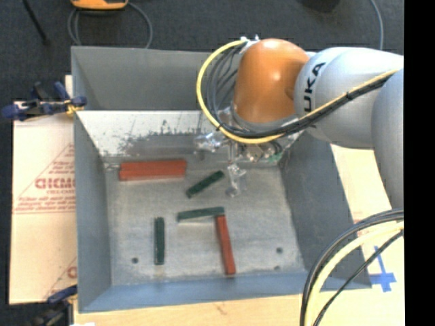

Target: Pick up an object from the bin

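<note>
My gripper (235, 179) hangs low in the back half of the bin, under the arm's orange cover. Its tip is just right of a short dark green stick (204, 183) that lies tilted on the bin floor. I cannot tell whether the two touch. A red-brown block (151, 170) lies flat to the left, near the back wall. In front of the gripper a second dark green stick (200, 214) lies crosswise, and its right end meets the top of a red stick (225, 244).
A third dark green stick (159, 240) lies lengthwise at the front left of the bin floor. The arm and its cables cover the bin's back right corner.
</note>
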Available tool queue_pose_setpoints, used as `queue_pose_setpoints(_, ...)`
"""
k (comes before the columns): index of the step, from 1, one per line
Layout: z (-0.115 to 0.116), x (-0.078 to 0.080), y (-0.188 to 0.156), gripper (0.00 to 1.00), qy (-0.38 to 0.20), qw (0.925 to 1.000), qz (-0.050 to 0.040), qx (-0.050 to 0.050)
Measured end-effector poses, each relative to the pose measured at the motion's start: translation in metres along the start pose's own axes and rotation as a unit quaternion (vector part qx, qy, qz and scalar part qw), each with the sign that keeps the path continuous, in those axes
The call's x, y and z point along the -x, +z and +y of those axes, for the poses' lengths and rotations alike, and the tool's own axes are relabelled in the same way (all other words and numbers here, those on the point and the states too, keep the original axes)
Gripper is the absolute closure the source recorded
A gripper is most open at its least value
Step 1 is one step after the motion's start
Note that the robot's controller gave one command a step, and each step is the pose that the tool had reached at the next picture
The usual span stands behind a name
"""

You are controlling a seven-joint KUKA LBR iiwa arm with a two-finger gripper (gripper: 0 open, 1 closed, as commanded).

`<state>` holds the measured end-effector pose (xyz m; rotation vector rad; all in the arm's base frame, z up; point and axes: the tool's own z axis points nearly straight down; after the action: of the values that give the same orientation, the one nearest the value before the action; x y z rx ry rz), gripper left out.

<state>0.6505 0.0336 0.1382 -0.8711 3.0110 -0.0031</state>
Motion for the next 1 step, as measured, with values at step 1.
queue_pose_setpoints(1, 0.0019, -0.0012, 0.0616, 0.0, -0.079, 0.9969, -0.0006, -0.001)
